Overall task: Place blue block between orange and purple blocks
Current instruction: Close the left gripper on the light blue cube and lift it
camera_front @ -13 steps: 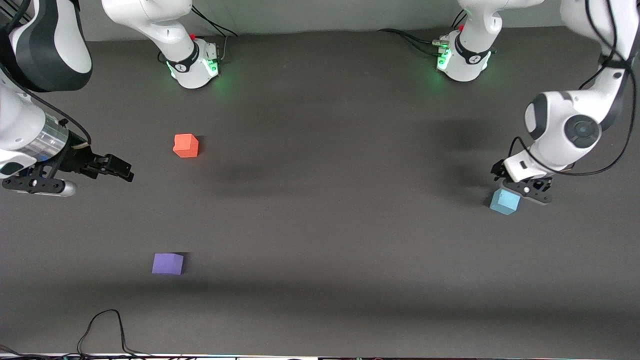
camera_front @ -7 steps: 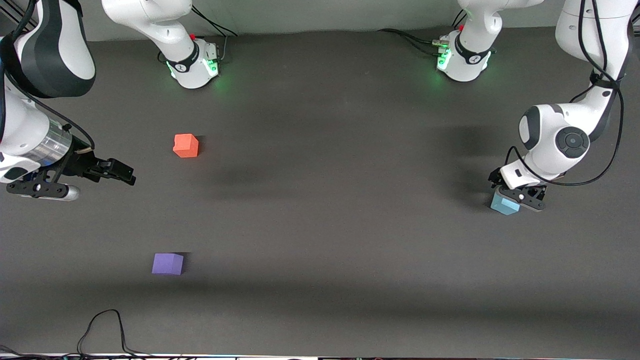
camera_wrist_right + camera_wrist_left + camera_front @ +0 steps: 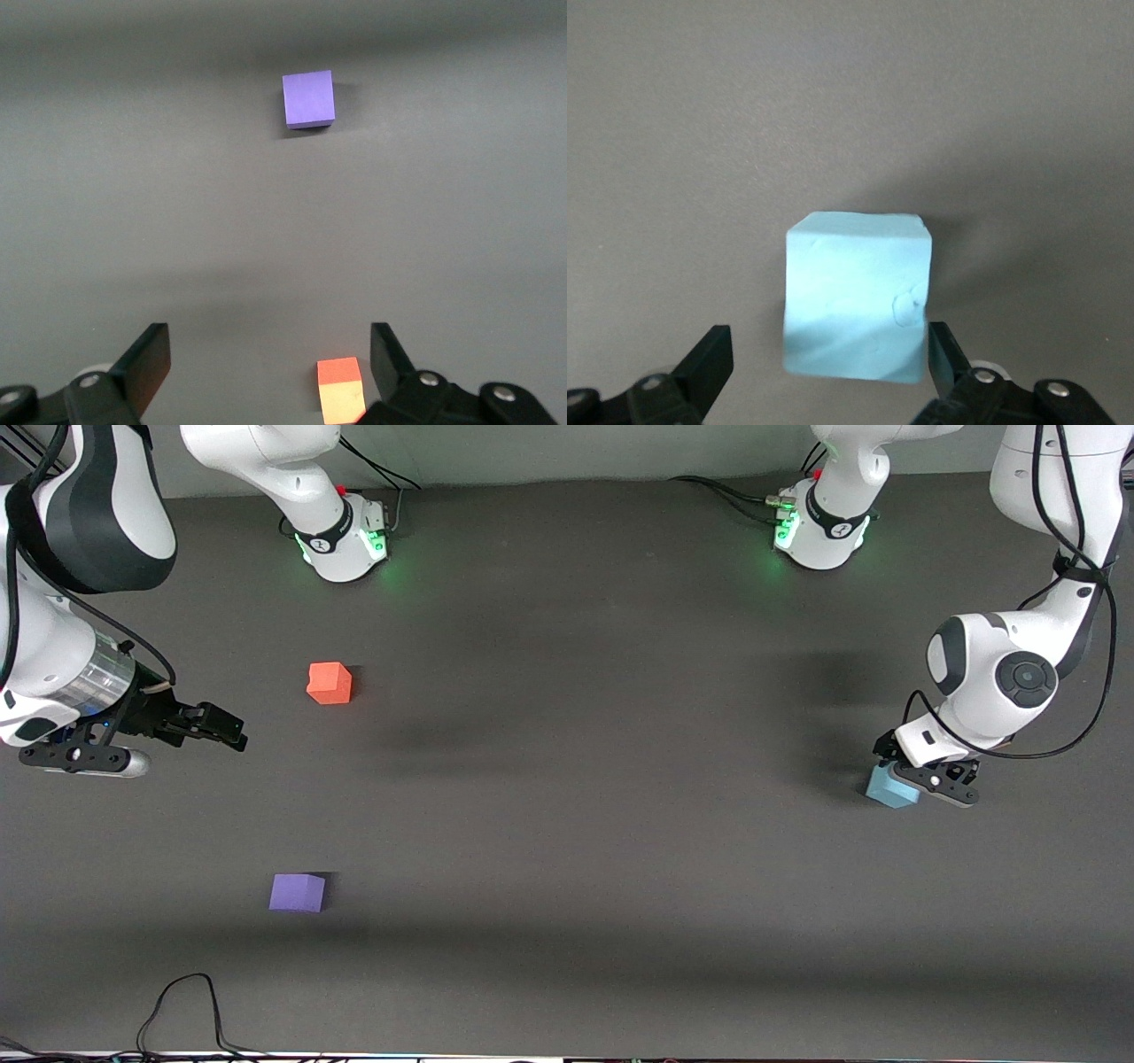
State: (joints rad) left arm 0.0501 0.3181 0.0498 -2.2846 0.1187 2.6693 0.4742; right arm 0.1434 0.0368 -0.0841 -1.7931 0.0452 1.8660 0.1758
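Blue block (image 3: 889, 788) sits on the table (image 3: 576, 797) at the left arm's end, well apart from the other two. The left gripper (image 3: 921, 778) is right over it, its fingers (image 3: 709, 359) wide with the block between them. The right gripper (image 3: 221, 731) hangs wide over the table near the orange block (image 3: 330, 683). The purple block (image 3: 298, 892) lies nearer the front camera.

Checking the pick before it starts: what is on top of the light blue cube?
The left gripper hangs open over the small matte light blue cube, jaws astride it. It covers part of the cube's top in the front view; nothing else shows there.
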